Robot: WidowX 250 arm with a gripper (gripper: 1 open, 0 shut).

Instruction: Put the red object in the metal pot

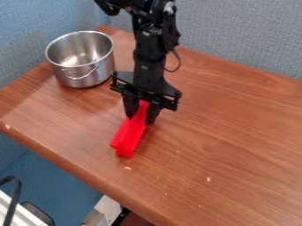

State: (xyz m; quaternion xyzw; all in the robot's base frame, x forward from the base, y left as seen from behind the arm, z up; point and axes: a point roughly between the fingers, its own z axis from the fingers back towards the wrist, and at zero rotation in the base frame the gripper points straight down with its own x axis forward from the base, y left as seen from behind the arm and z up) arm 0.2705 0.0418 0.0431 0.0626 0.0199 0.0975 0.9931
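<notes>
Single black arm reaches down from the top of the view; its jaws [141,109] are closed on the upper end of the red bar [131,134]; grip lies at the end farther from the viewer, with the bar between the two dark fingers. Bar runs from the jaws toward the near left edge of the counter [218,132], lower end nearest the viewer; lengthwise groove faintly visible; whether the bar touches the wood along its length, cannot tell. Metal pot [81,58] stands upright on the counter at the far left corner, to the left of the arm in the view and apart from the bar; rim round, wall shiny, thin wire handle hanging across the side facing the viewer; bar is outside the pot. Counter surface orange-brown wood with a few small pale specks; blue-grey partition [242,35] behind it.
</notes>
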